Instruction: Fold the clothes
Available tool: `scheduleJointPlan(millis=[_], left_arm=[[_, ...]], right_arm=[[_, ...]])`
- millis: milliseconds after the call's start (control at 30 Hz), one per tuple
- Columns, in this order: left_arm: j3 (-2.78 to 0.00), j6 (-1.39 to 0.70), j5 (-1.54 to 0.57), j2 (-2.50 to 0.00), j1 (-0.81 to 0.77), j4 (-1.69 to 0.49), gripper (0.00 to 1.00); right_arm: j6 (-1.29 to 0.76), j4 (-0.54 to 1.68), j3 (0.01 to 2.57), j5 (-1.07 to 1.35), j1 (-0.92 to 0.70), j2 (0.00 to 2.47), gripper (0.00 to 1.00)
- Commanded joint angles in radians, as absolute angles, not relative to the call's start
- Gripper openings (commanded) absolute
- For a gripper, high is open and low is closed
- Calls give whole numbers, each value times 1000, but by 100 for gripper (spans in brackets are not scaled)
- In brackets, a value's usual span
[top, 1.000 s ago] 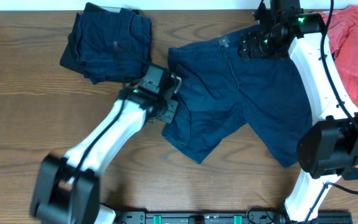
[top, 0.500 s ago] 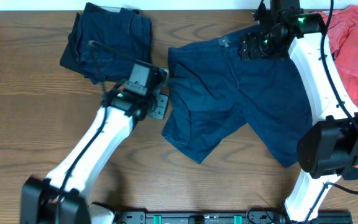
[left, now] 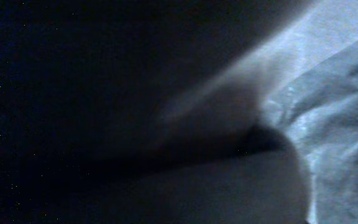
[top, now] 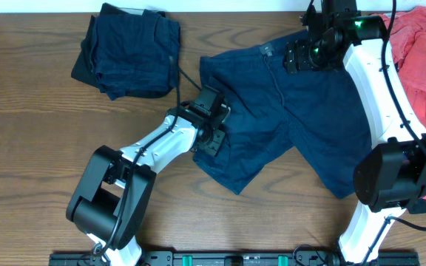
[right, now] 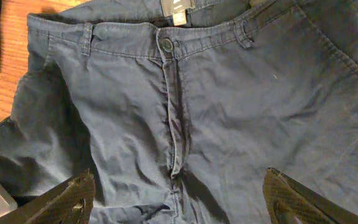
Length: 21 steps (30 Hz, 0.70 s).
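Note:
Navy shorts (top: pixel 302 111) lie spread flat on the wooden table (top: pixel 28 148), waistband toward the far edge. My left gripper (top: pixel 214 129) is down on the shorts' left leg near its outer edge. Its wrist view is dark and blurred, with only pale cloth (left: pixel 347 124) at the right, so its jaws cannot be read. My right gripper (top: pixel 305 53) hovers above the waistband. In the right wrist view its fingers (right: pixel 73 196) stand wide apart over the fly of the shorts (right: pixel 229 93), holding nothing.
A folded pile of dark clothes (top: pixel 128 52) sits at the far left. A red garment (top: pixel 424 59) lies bunched at the far right, beside the right arm. Bare wood shows along the left and front of the table.
The left arm swung left toward the folded pile, then came back right and now rests on the shorts' left leg. The right arm has not moved.

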<state>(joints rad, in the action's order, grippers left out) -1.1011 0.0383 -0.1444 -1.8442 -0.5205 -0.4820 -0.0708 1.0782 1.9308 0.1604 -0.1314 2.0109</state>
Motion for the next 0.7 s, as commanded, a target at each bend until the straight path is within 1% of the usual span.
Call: scheduleJointPlan(millis=[0, 133, 267, 367, 433, 667], left_arm=[[-1117, 78, -146, -1842, -521, -476, 56], [-1120, 78, -150, -1825, -524, -481, 61], [-1131, 78, -150, -1782, -535, -478, 72], [-1132, 64, -150, -1764, -550, -427, 81], [-1132, 18, -150, -1768, -561, -383, 81], [-1130, -251, -149, -1866, -574, -245, 81]], right_arm=[[-75, 1068, 1932, 162, -139, 2016, 85], [-75, 1058, 1932, 162, -139, 2016, 86], [-74, 1058, 1932, 162, -139, 2016, 87], [-74, 1059, 1932, 162, -139, 2016, 87], [-73, 1060, 1932, 161, -139, 2016, 88], [-26, 1069, 1932, 157, -138, 2016, 89]])
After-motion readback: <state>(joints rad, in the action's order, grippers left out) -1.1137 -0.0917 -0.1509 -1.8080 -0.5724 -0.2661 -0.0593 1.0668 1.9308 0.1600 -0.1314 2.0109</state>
